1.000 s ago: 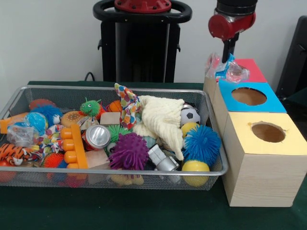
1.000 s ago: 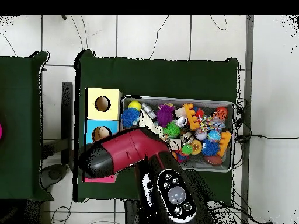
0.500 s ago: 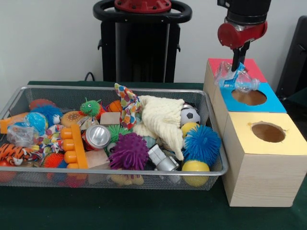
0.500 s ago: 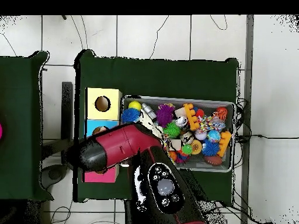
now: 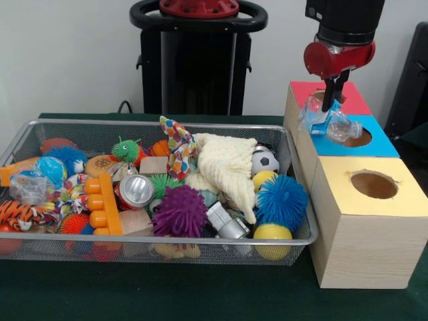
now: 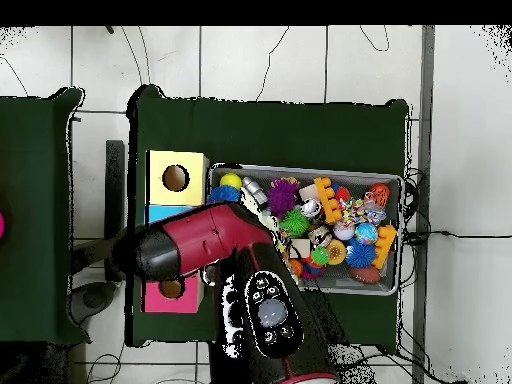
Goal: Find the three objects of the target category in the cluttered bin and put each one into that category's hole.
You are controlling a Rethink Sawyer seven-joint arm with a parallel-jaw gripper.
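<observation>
Hand: pinching a clear plastic bottle above the blue box; wire bin beside that box, full of toys

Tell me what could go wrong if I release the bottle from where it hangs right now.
1. The crumpled plastic bottle hangs tilted from the gripper, over the near-left rim of the blue box's hole rather than its middle, so it could catch on the rim or land on the blue top.
2. It looks about as long as the hole is wide; dropped sideways, it may bridge the opening.
3. It sits near the box's left edge and might slide toward the wire bin.
</observation>
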